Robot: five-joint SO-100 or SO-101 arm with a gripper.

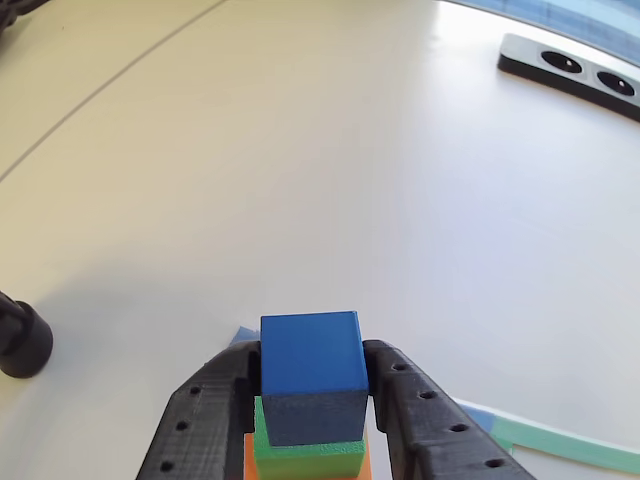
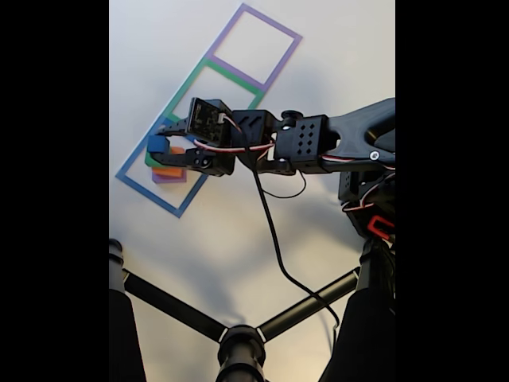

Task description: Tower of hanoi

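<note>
We see the jaws [image 1: 313,385] pinching the blue cube [image 1: 311,372], one black finger [image 1: 205,420] pressed on each side face. Directly beneath the jaws the cube is held just above the green block [image 1: 305,457], with the orange block [image 1: 250,462] under that. In the fixed view, the purple block [image 2: 169,178] lies lowest, inside the blue tape outline [image 2: 141,188] on the white surface [image 2: 238,239]. A black power strip [image 1: 575,70] lies well ahead of the jaws.
</note>
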